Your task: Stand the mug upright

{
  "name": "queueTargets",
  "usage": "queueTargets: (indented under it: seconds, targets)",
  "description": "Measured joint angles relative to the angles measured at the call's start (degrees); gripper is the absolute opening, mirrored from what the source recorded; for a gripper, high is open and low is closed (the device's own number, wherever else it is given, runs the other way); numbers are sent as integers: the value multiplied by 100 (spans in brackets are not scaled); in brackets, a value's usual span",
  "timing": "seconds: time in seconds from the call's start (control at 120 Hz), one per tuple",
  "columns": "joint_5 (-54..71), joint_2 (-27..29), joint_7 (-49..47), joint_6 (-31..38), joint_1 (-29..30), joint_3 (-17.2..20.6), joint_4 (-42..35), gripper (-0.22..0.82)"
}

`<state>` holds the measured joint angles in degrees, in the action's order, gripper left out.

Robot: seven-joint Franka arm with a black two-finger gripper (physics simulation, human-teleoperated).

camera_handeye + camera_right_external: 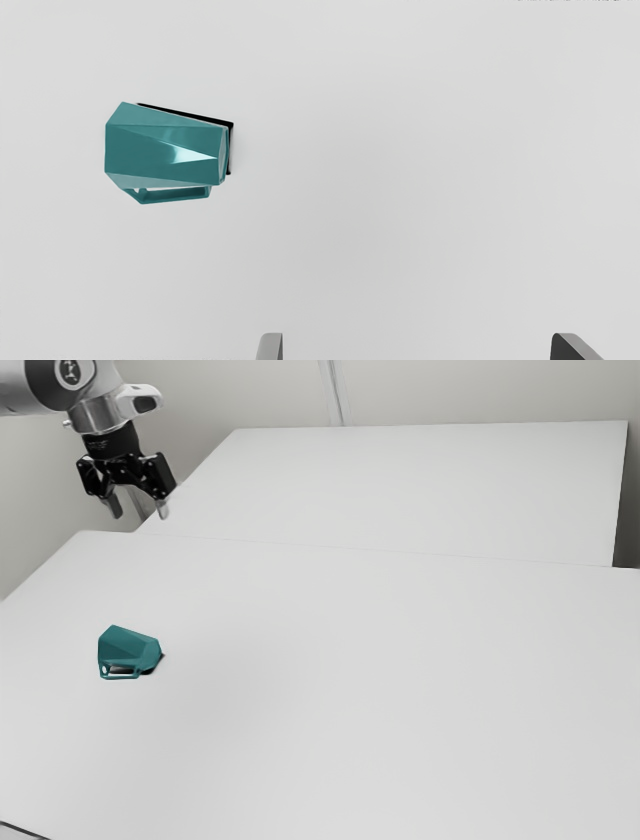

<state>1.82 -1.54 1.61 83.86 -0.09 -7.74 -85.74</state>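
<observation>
High above the table, my gripper (138,512) hangs at the upper left of the exterior view, its fingers wide apart with nothing between them. The teal faceted mug (128,650) lies on its side on the table, well below the gripper and apart from it; its handle faces the exterior view's near edge. In the wrist view the mug (162,150) shows its side wall and its handle, and the gripper (417,345) has its two fingertips far apart. The inside of the mug is hidden.
The white table (350,690) spreads around the mug. Behind it stands another white surface (430,485), with a pale wall beyond. A dark thin strip (22,830) crosses the exterior view's lower left corner.
</observation>
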Motion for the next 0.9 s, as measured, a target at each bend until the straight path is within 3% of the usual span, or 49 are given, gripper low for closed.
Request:
queueTargets:
  seconds: [0.575, 0.9]
  targets:
    - [-15, 67, 195, -110, 253, -46, 3, 58]
    - [-244, -62, 670, -122, 1072, -65, 72, 58]
